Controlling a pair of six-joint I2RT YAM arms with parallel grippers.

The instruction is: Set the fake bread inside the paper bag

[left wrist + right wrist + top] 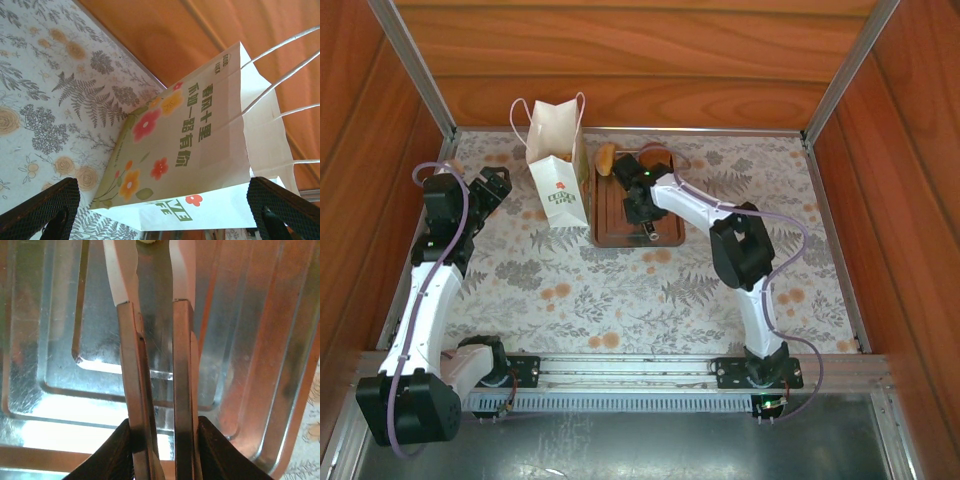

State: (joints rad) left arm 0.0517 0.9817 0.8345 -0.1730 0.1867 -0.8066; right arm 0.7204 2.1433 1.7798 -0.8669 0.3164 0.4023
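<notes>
Right gripper (162, 437) is clenching tongs (131, 365) over tray (45, 365), left gripper (162, 200) is hanging released facing bag (558, 165); bread (606, 157) is lying at tray's far end, awaiting bagging.

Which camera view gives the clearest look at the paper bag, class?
The left wrist view: the paper bag is close, its flower print, lettering and loop handles plain. The top external view shows it small, standing upright left of the tray, mouth open. The right wrist camera faces the tongs and tray.
</notes>
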